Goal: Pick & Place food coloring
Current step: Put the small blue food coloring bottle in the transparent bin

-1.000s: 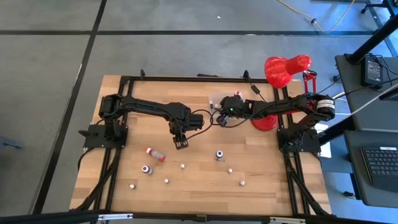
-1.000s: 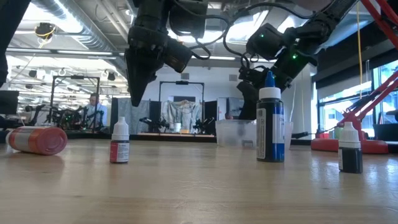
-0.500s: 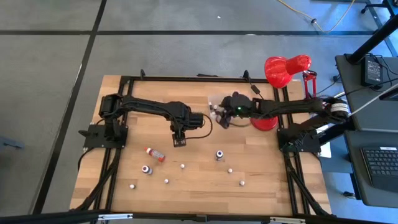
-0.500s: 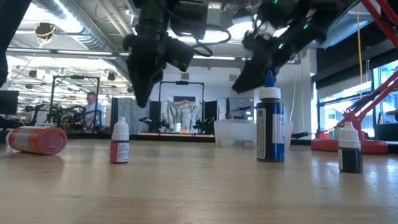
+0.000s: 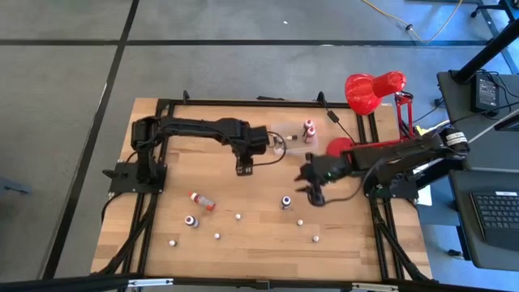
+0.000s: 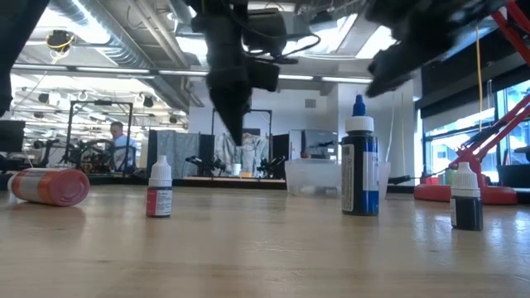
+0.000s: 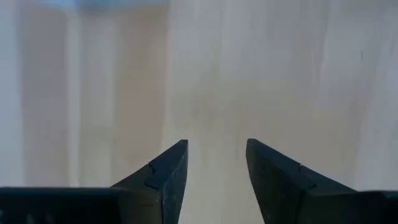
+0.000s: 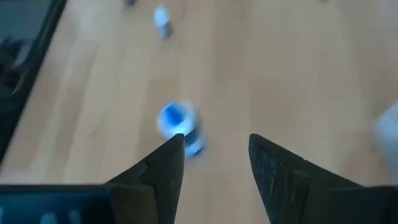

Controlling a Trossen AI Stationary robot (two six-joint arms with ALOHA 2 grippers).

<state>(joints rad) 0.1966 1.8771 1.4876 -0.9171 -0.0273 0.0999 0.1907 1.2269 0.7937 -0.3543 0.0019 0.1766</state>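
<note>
Food coloring bottles stand scattered on the wooden table. A dark bottle with a blue cap stands near the middle, and a red one lies on its side at the left. Several tiny ones stand along the near edge. A red-and-white bottle stands in the clear tub. My left gripper is open, pointing down over bare wood beside the tub. My right gripper is open in the air, just right of the blue-capped bottle.
A red desk lamp stands at the far right corner, its base on the table. A black frame runs around the table's edges. A dark bottle with a white cap stands near the front right. Bare wood lies between the bottles.
My right gripper has drawn back from the tub toward the table's near and right edges, rising and tipping flatter. It now hangs beside the blue-capped bottle. My left gripper has slid right and toward the far edge, nearer the tub, and has turned at the wrist.
</note>
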